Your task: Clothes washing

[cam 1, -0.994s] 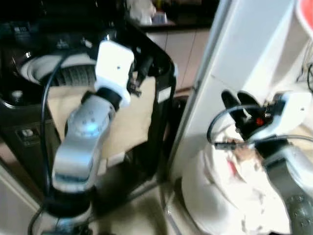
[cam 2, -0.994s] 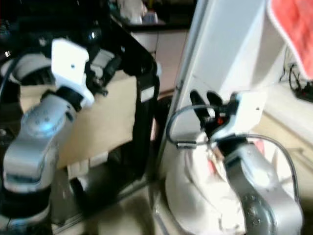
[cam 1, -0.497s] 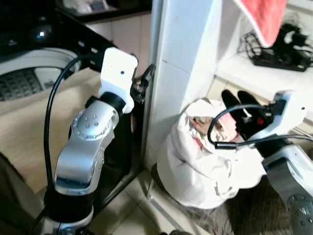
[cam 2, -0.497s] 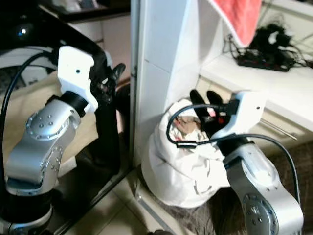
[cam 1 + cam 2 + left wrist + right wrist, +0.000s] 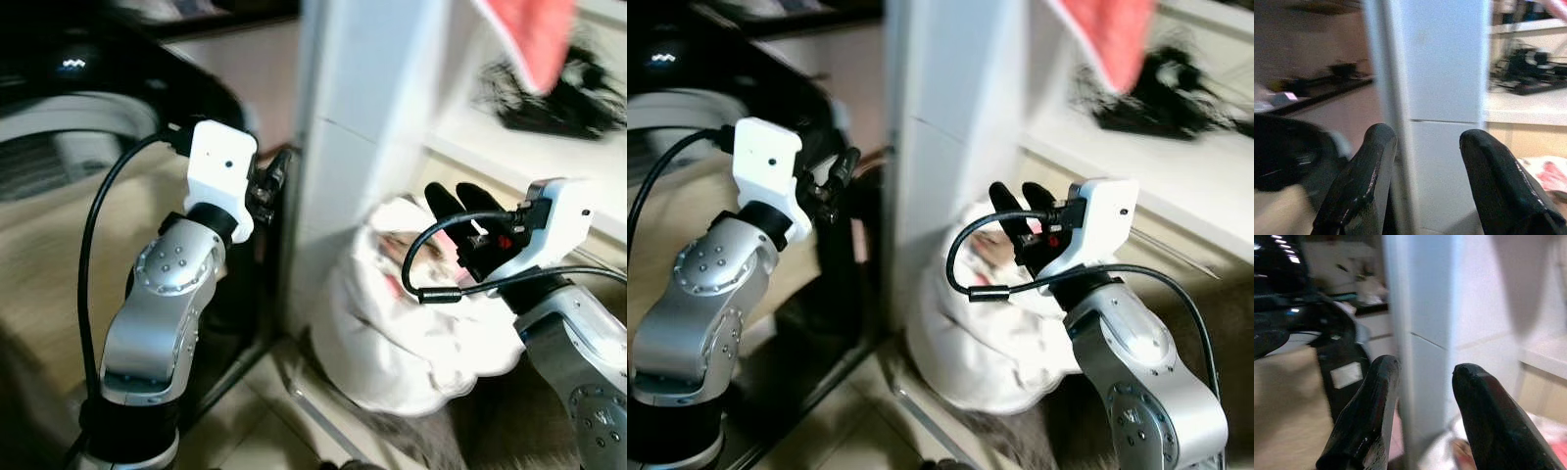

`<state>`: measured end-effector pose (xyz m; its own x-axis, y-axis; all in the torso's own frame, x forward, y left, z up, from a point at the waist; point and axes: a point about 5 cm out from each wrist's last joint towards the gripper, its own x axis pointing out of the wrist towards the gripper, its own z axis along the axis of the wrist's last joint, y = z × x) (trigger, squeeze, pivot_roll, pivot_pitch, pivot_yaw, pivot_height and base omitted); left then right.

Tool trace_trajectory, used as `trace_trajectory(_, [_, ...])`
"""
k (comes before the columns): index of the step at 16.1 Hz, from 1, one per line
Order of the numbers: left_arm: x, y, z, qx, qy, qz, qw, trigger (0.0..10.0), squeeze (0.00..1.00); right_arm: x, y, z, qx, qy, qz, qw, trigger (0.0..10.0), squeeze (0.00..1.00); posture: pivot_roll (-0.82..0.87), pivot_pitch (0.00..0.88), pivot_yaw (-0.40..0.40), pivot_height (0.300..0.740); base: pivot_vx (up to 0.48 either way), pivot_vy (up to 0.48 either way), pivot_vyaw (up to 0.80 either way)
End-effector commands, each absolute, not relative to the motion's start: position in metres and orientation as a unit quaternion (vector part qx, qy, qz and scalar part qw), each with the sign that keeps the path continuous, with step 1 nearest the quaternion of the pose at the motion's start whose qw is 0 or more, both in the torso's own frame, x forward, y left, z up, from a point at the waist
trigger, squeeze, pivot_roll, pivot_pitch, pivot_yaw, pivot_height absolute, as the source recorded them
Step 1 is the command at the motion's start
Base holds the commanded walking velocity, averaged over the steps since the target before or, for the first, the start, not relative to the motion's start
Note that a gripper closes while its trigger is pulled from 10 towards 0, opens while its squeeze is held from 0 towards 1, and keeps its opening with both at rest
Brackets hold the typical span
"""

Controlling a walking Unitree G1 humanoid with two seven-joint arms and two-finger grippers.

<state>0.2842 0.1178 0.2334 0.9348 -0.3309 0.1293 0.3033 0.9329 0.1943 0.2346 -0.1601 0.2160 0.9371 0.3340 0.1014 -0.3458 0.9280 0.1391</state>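
Our right gripper [image 5: 460, 201] hovers with its two black fingers parted and nothing between them, just above the white laundry bag [image 5: 411, 323] at about five o'clock in the head views. Our left gripper [image 5: 272, 176], at about ten o'clock, is likewise spread and empty, raised beside the white pillar [image 5: 358, 147]. The washing machine [image 5: 78, 117] sits off at nine o'clock with a beige cloth [image 5: 49, 255] draped over its front. We judge the task barely begun: the clothes look to be bundled in the bag on the floor, none in hand. Grasping, carrying and loading remain.
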Motion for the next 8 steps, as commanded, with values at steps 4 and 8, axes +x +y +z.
trace_trajectory(4, [0.2839,0.1178,0.2384,0.085,-0.093,-0.162,0.979,10.0,0.0,0.2361,-0.1625,0.2154,0.078,-0.031,0.17,0.982,10.0,0.0,-0.11,0.01,-0.102,0.74,0.0,0.0,-0.8])
trace_trajectory(8, [0.2828,0.1157,0.2384,0.081,-0.092,-0.17,0.978,10.0,0.0,0.236,-0.1636,0.2152,0.077,-0.032,0.167,0.982,10.0,0.0,-0.11,0.01,-0.101,0.74,0.0,0.0,-0.58])
